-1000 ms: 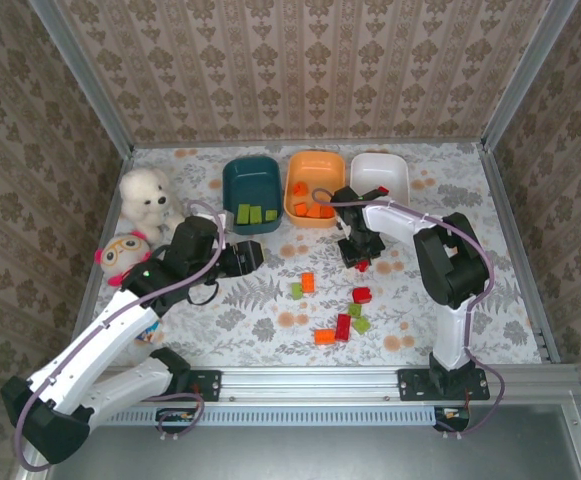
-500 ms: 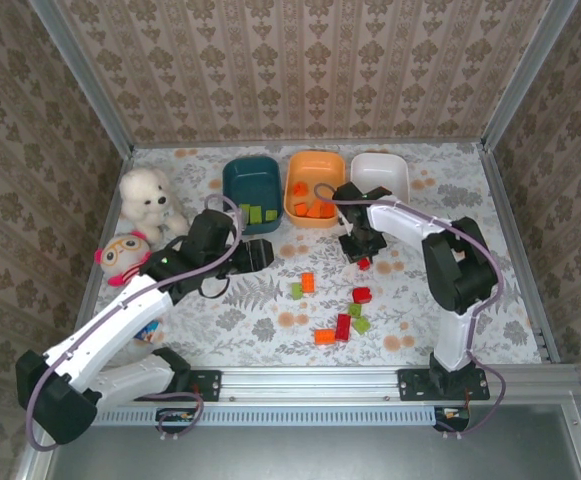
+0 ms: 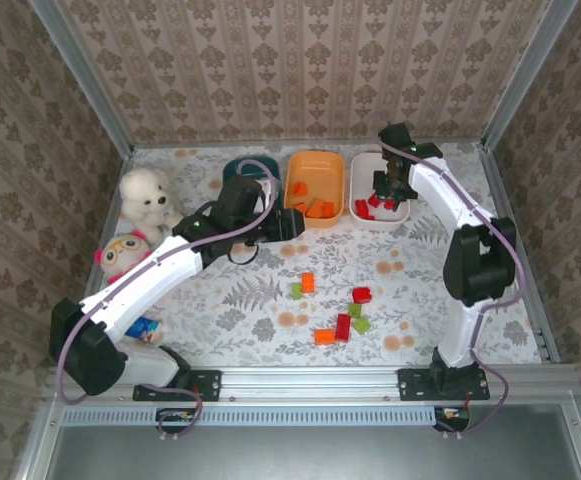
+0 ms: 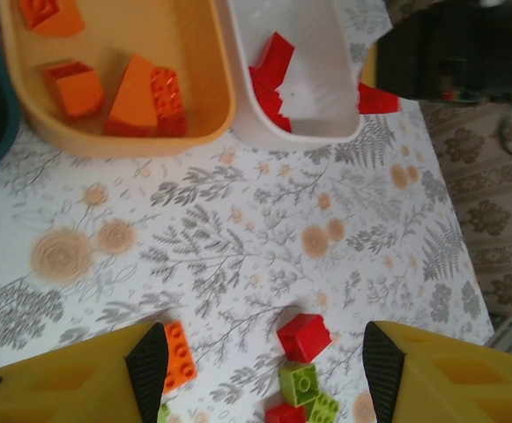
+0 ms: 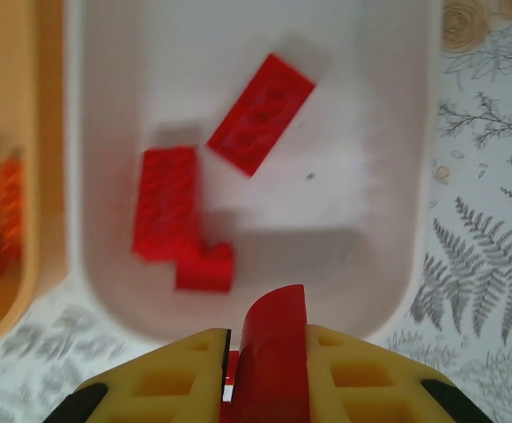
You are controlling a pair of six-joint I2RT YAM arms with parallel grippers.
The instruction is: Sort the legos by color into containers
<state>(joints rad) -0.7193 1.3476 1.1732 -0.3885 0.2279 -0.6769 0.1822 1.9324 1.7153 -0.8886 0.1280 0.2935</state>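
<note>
My right gripper (image 3: 388, 192) hangs over the near end of the white tub (image 3: 362, 172), shut on a red brick (image 5: 276, 313). Red bricks (image 5: 260, 113) lie inside that tub (image 5: 414, 176). My left gripper (image 3: 295, 222) is open and empty, just in front of the orange tub (image 3: 315, 157), which holds orange bricks (image 4: 145, 97). The left arm hides most of the teal tub (image 3: 232, 168). Loose bricks lie mid-table: red (image 4: 304, 337), green (image 4: 298, 382), orange (image 4: 178, 355), and more red (image 3: 342, 326), green (image 3: 296, 290) and orange (image 3: 324, 336).
A white plush bear (image 3: 148, 195) and a doll plush (image 3: 125, 255) sit at the left edge, with a small blue card-like item (image 3: 142, 328) beneath the left arm. Metal frame rails and patterned walls close in the table.
The right arm carried the red brick from the table's middle up to the white tub. The left arm swung right, from in front of the teal tub to the front of the orange tub.
</note>
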